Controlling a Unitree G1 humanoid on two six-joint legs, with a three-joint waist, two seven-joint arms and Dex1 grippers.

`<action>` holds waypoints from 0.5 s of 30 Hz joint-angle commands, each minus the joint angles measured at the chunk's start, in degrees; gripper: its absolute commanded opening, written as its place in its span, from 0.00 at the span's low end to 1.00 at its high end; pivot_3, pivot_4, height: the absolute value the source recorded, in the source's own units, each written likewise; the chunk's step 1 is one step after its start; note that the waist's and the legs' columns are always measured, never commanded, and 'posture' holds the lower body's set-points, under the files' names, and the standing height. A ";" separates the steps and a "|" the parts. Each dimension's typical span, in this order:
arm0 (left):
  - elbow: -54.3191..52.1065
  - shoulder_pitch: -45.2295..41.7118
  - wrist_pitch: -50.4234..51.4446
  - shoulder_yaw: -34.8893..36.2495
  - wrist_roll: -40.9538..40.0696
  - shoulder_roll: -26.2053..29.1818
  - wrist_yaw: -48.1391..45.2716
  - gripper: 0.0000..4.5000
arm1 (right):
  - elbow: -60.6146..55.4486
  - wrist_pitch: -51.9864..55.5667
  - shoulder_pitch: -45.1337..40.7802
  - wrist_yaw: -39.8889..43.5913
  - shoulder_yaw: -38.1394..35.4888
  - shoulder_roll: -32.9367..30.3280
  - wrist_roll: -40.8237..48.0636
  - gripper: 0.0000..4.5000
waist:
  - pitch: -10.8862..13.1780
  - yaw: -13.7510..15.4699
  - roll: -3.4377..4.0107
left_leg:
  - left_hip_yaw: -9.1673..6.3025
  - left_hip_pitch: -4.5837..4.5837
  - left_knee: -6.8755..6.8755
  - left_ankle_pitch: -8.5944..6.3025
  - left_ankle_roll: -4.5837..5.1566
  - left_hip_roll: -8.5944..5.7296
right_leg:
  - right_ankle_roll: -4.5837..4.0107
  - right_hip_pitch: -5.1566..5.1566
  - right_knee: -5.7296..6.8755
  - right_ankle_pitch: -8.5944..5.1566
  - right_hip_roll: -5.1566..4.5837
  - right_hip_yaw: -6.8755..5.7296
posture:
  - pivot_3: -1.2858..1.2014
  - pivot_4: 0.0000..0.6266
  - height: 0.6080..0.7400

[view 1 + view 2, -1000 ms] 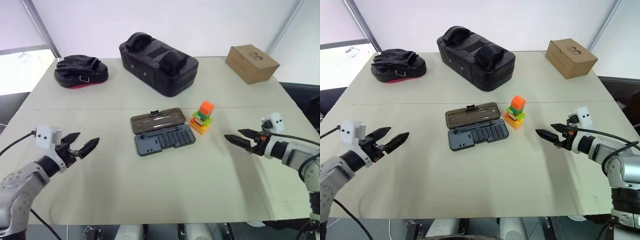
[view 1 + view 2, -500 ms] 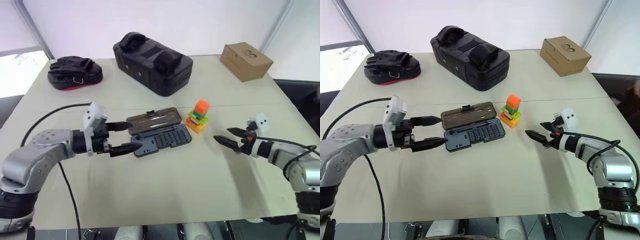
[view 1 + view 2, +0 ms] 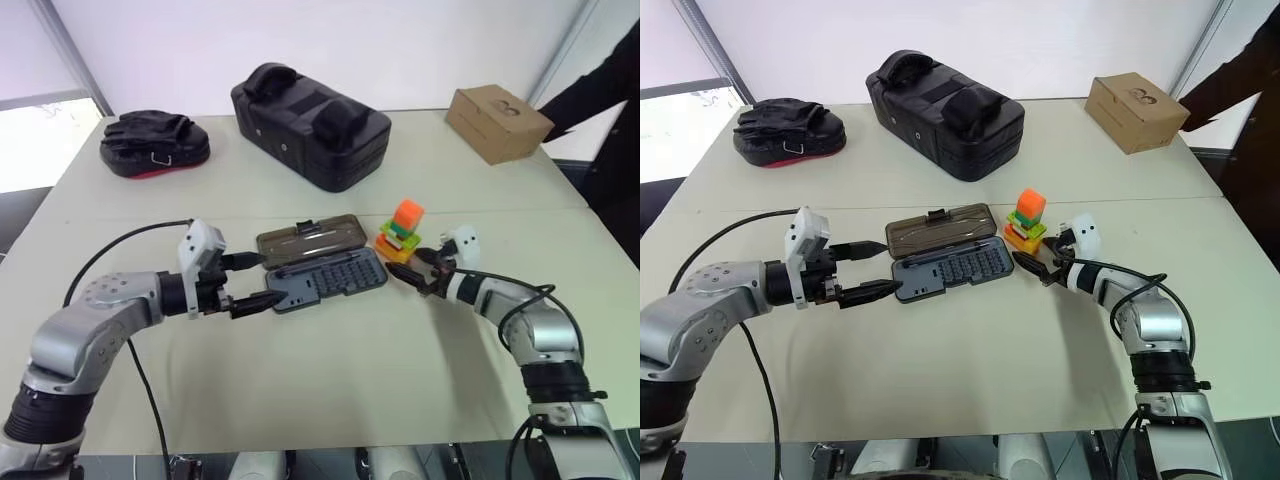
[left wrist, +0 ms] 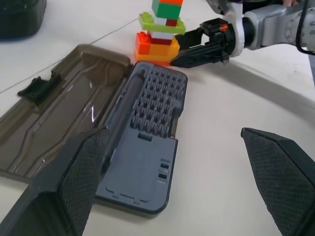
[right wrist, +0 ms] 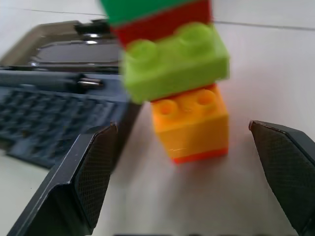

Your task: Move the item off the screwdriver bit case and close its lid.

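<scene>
Bits in neat rows fill the right part of the screwdriver bit case (image 3: 327, 279), which lies open at the centre of the frame on the worktop (image 3: 330, 390). A slim driver sits in a slot along the tray's hinge side, and the left end of the tray is a plain grey panel. The lid (image 3: 308, 239), smoky and translucent, is folded flat on the worktop just above the tray in the frame, its small black latch tab at its far edge; I can make out nothing loose lying inside it.

The item (image 3: 402, 231), a stack of orange, green and yellow bricks, stands upright just right of the case. From my left wrist its orange base looks to be at the tray's corner, but I cannot tell whether it touches or overlaps.

My left pincer (image 3: 251, 281) is spread wide at the left end of the case, one finger toward the lid, the other toward the tray. My right pincer (image 3: 413, 272) is spread too, its tips just right of the brick stack, either side of the orange bottom brick, gripping nothing.

At the top of the frame sit a big black padded bag (image 3: 313, 124), a black and red pad (image 3: 155, 144) at upper left and a brown cardboard box (image 3: 498, 122) at upper right, closed. A person's dark sleeve (image 3: 600, 80) shows at the right edge.
</scene>
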 commanded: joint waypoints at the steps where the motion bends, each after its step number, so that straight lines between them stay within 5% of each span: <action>1: -2.81 0.49 -0.46 2.10 -0.44 0.10 0.80 1.00 | 2.17 -2.84 -1.45 0.08 0.13 0.94 -1.09 0.99 | 0.00 -0.02 0.00 | 0.00 0.01 0.00 0.00 0.00 0.00 | 0.00 0.00 0.01 0.00 0.00 0.00 | 0.52 0.24 1.00; 4: -3.02 0.79 -0.57 2.20 -0.32 -0.02 1.37 1.00 | 5.13 -5.01 -2.41 -0.14 0.20 2.05 -2.14 0.99 | 0.00 -0.12 0.00 | 0.00 0.03 0.00 0.00 0.00 -0.01 | 0.00 0.00 0.02 0.00 0.01 0.00 | 0.52 0.24 1.00; 6: -3.21 0.97 -0.63 2.13 -0.26 -0.20 1.75 1.00 | 7.20 -6.76 -3.03 -0.30 0.25 2.72 -2.97 0.88 | 0.00 -0.26 0.00 | 0.02 0.06 0.00 0.00 0.00 -0.01 | 0.01 0.01 0.03 0.01 0.02 0.01 | 0.52 0.24 1.00; 12: -3.17 1.24 -1.10 1.93 0.17 -0.57 2.29 1.00 | 8.46 -8.80 -3.22 -0.32 0.50 3.50 -4.13 0.28 | 0.00 -0.26 0.00 | 0.02 0.07 0.00 0.00 0.00 -0.01 | 0.00 0.02 0.05 0.01 0.03 0.01 | 0.52 0.24 1.00; 15: -3.01 1.41 -1.38 1.90 0.44 -0.71 2.36 1.00 | 8.10 -8.88 -3.12 -0.26 0.54 3.69 -4.36 0.28 | 0.00 -0.29 0.00 | 0.02 0.08 0.00 0.00 0.00 0.00 | 0.01 0.02 0.06 0.01 0.03 0.01 | 0.52 0.24 1.00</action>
